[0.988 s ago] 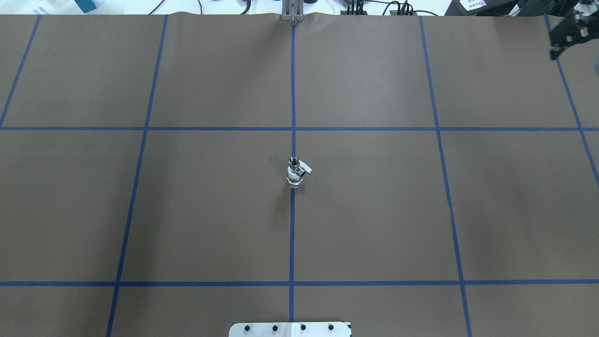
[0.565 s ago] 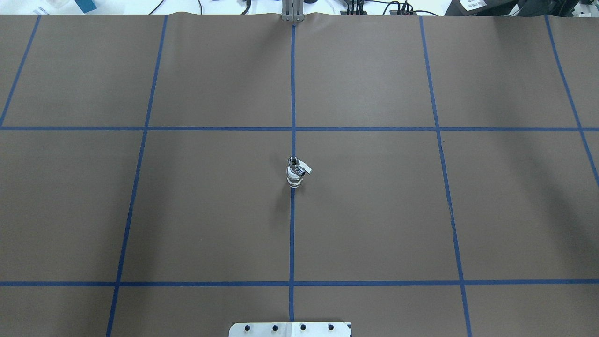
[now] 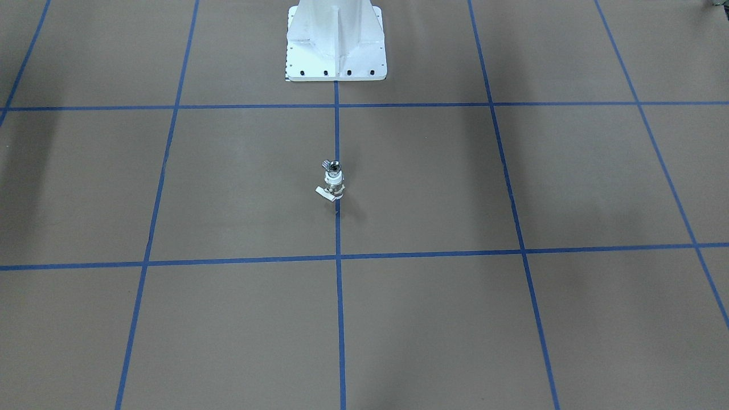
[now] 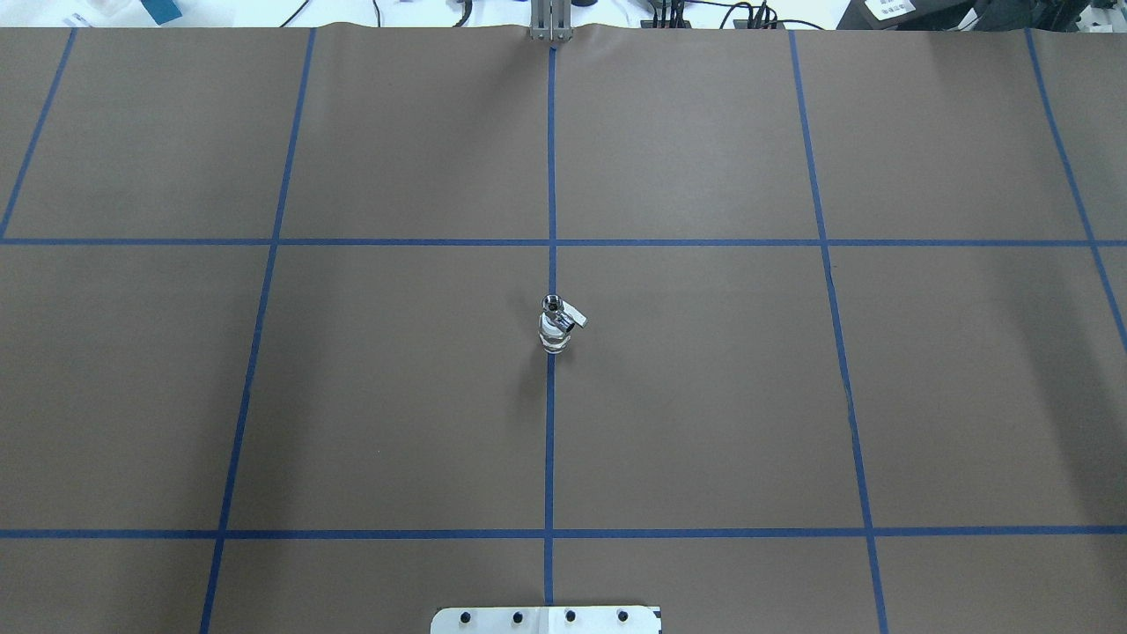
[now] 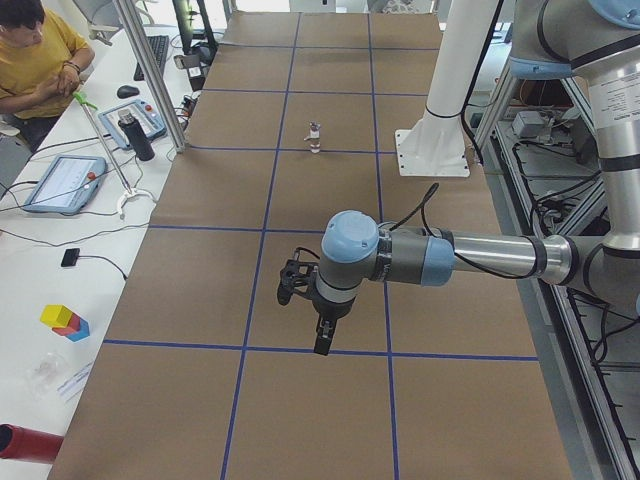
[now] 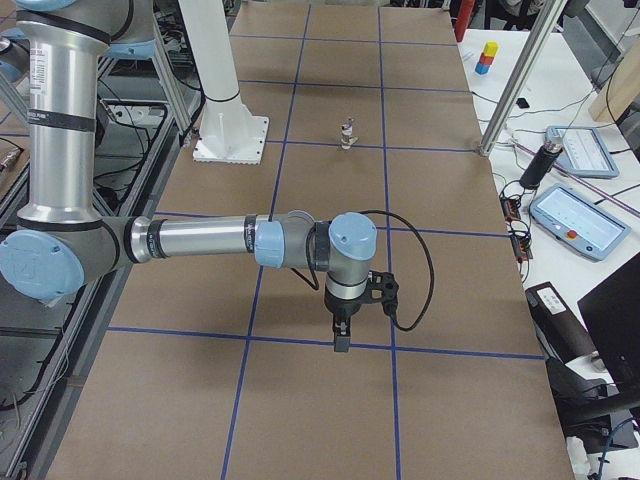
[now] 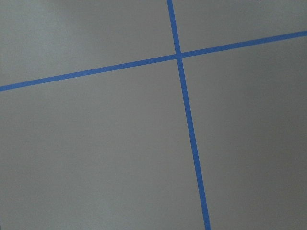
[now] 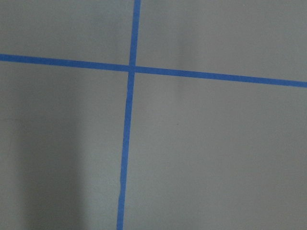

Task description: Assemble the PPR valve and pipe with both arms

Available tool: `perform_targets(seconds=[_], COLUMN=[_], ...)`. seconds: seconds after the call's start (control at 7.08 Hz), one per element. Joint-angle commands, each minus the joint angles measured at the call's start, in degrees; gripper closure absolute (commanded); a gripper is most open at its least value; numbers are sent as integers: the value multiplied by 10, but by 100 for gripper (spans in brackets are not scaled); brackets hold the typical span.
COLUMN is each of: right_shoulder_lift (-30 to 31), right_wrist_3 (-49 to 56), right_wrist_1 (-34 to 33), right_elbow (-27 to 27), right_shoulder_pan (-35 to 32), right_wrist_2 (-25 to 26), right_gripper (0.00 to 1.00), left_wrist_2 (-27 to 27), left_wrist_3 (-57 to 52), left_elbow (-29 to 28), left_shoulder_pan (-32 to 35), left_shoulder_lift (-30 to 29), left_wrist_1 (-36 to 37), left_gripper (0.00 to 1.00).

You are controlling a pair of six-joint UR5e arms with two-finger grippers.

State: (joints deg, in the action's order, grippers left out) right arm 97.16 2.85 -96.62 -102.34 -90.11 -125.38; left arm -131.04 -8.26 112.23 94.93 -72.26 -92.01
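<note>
The PPR valve stands upright on the centre blue tape line, its white lever pointing right. A silvery hollow-ended piece, the pipe, sits on top of it. The pair also shows in the front view, the left view and the right view. My left gripper hangs over the table far from it, fingers pointing down; I cannot tell whether it is open. My right gripper hangs likewise at the other end; I cannot tell its state. Both wrist views show only brown paper and tape.
The white pedestal base stands on my side of the valve. A side bench holds tablets and a black bottle, with an operator in yellow seated there. An aluminium post rises at the table's edge.
The right gripper, seen at the overhead view's top right corner a second ago, has left that view. The valve and pipe have not moved.
</note>
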Motion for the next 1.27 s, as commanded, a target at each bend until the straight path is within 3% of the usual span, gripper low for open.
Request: perform_targets(seconds=[0.0, 0.28, 1.13], right_shoulder_lift=[7, 6, 4], right_wrist_3=[-19, -53, -52], right_wrist_1=[4, 5, 5], right_elbow=[-13, -36, -34], right_shoulder_pan=[-9, -10, -10], right_wrist_2=[-49, -56, -56], right_gripper=[0, 0, 0], left_wrist_2=[0, 0, -1], left_wrist_3=[0, 0, 1], left_elbow=[1, 1, -1], left_shoulder_pan=[1, 0, 0], left_shoulder_lift=[3, 3, 4], left_wrist_1=[0, 1, 1], left_gripper=[0, 0, 0])
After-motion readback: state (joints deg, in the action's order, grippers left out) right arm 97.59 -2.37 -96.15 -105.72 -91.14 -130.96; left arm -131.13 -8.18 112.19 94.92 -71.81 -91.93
